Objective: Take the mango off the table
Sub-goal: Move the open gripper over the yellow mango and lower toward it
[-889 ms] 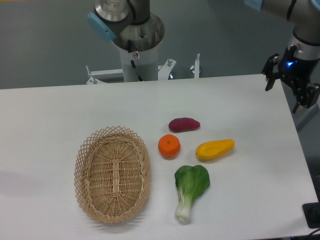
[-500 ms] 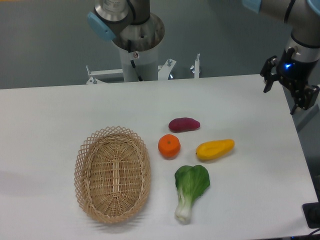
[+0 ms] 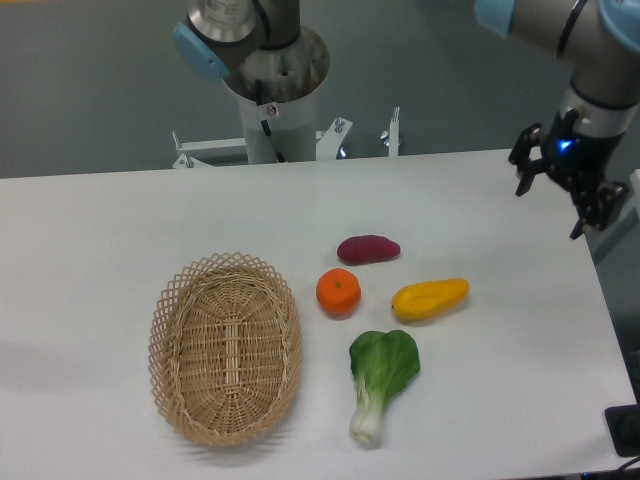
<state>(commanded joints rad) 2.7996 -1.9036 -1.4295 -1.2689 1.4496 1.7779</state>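
Four food items lie grouped on the white worktop (image 3: 120, 215), right of centre. The mango (image 3: 430, 299) is the rightmost of the group: it lies flat on its side, long axis roughly left to right with the right end angled slightly toward the far edge, yellow with an orange blush at the left end. The round orange (image 3: 338, 292) sits just to its left, apart from it. The dark purple-red tuber (image 3: 368, 249) lies beyond the orange, toward the far edge. The leafy green vegetable (image 3: 381, 379) lies nearer the front edge, leaf end close below the mango and orange, white stem pointing toward the front. An oval wicker basket (image 3: 226, 346) stands at the left of the group, well apart from the mango. The gripper (image 3: 552, 198) hangs above the far right corner of the worktop, well apart from the mango and from every other item. Its jaws are spread apart with nothing between them. A blue indicator light shows on the wrist above the jaws. The arm's base column (image 3: 270, 95) stands behind the far edge of the worktop.
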